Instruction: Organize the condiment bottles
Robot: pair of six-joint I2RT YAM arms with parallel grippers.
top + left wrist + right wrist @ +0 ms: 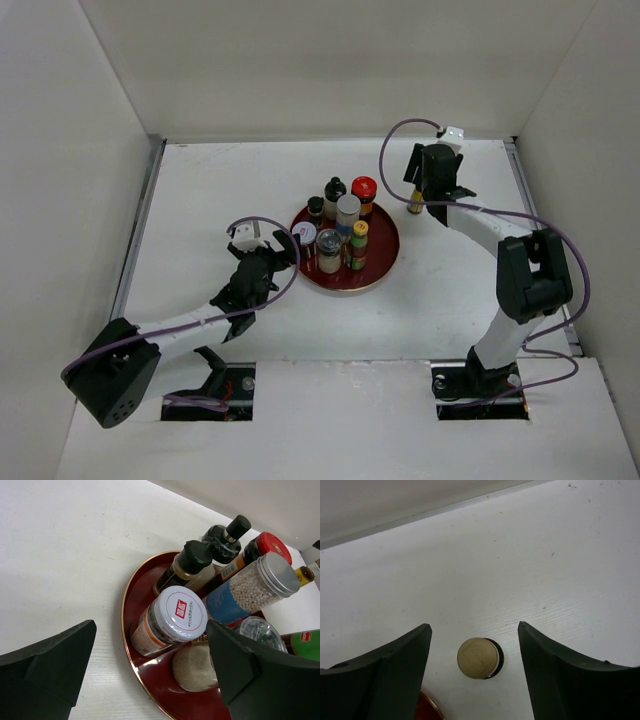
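A round red tray [380, 268] holds several condiment bottles: a black-capped bottle [334, 189], a red-capped one [364, 188], a grey-capped jar [347, 208], a white-capped jar [304, 235] and a yellow-capped green bottle [359, 231]. My left gripper [290, 250] is open at the tray's left rim. In the left wrist view the white-capped jar [175, 617] shows between its open fingers, apart from them. One small bottle [414, 207] stands on the table right of the tray. My right gripper [426, 197] is open above it, with its brown cap [479, 658] between the fingers [400, 665], untouched.
White walls close in the table at the back and both sides. The tray's rim [427, 707] lies just left of the lone bottle. The tray's gold-edged rim [128, 645] is under my left gripper [151, 630]. The arm bases sit at the near edge.
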